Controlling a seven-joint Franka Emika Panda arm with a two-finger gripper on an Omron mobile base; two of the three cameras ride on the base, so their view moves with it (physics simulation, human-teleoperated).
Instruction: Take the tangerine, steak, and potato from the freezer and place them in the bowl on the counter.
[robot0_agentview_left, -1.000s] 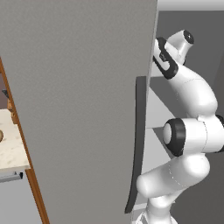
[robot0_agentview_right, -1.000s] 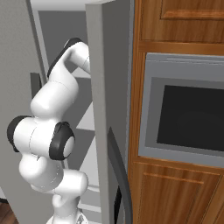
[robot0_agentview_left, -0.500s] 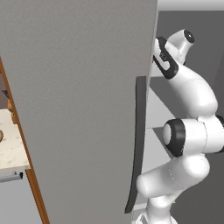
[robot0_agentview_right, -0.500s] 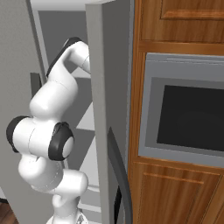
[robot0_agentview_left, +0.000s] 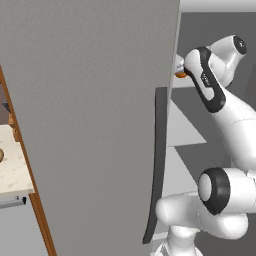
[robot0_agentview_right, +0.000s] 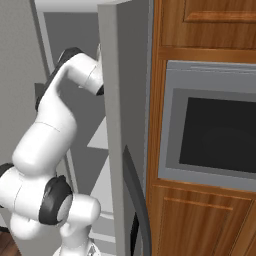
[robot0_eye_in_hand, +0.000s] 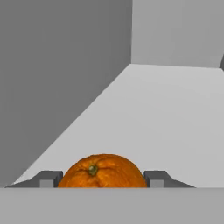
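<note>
The white arm (robot0_agentview_left: 225, 115) reaches past the freezer door (robot0_agentview_left: 95, 115), a bit of tangerine (robot0_agentview_left: 180, 75) at its tip

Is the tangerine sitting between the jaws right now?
Yes, in the hand view the tangerine sits squarely between the two fingertips, over the pale freezer shelf.

Brown wooden cabinetry (robot0_agentview_right: 200, 30) around a built-in grey oven (robot0_agentview_right: 210, 125).

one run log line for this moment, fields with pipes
phase: grasp in freezer | gripper: around tangerine | contact: cannot tell | shelf: pale
</note>
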